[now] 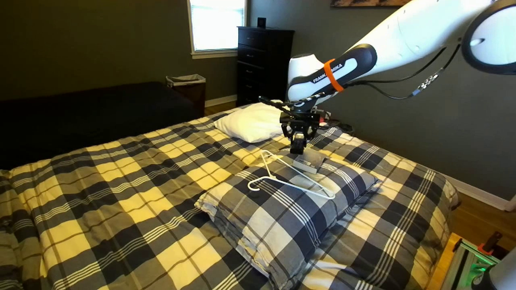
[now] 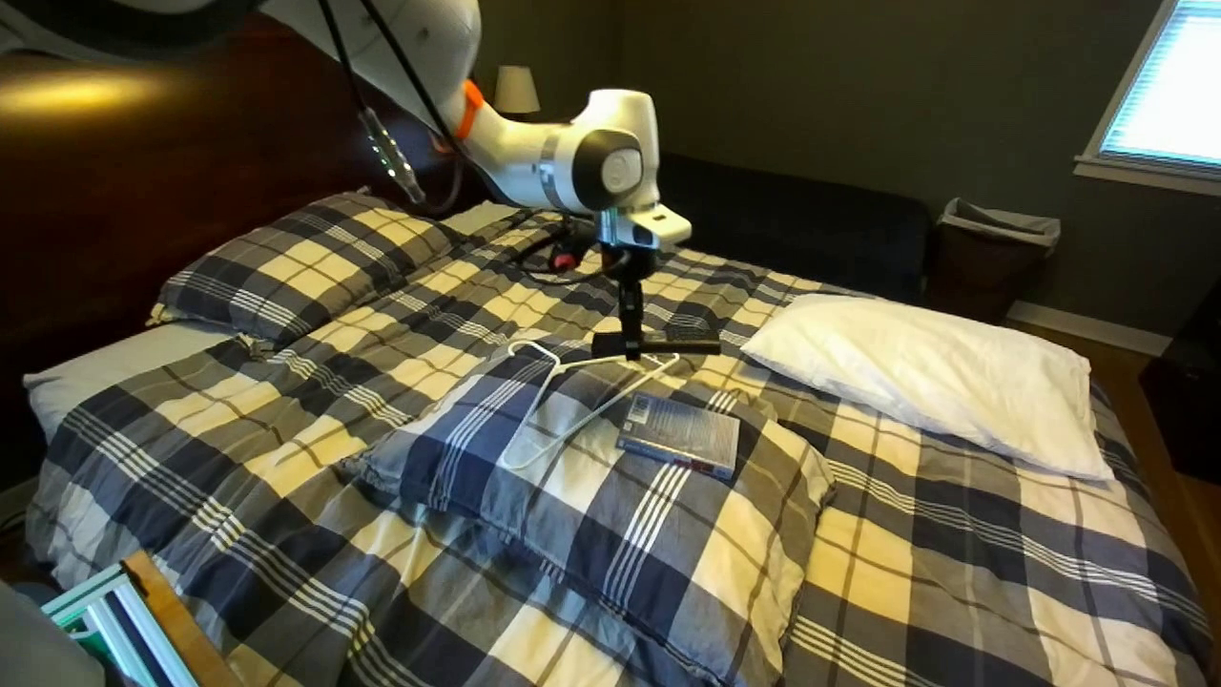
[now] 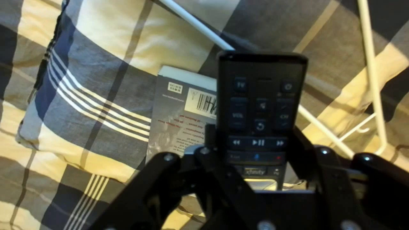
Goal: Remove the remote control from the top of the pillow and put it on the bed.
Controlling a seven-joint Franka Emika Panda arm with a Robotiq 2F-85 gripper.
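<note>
Wrist view, far left: found a strip of the bed (image 3: 27,38), in plaid, the required landing place, spread much wider in both exterior views. Next, noted the pillow (image 3: 86,54), in matching plaid, resting on the bed and acting as a raised shelf for loose items. On it, 1 book (image 3: 177,127), back cover up, lying flat and so judged unlikely to slide. Right of the book, masking part of it by line of sight, found the remote control (image 3: 260,105), button face showing. Found the jaws of the gripper (image 3: 254,140) clenched on it across the narrow width, presumably for an easy span, and nearer the logo end, leaving the other end jutting out. In an exterior view, made out the remote control (image 2: 685,343) as a roughly level bar, apparently apart from the pillow below: sensible for a flat set-down. Judged removal largely achieved, placing on the bed not yet done. Next, advise a sideways move past the pillow's edge, then gentle lowering; expect possible twist on contact from the off-centre hold. At right, noted 1 white hanger (image 3: 371,64), laid across the pillow, running behind the remote control. Possible snag if travelling low.
</note>
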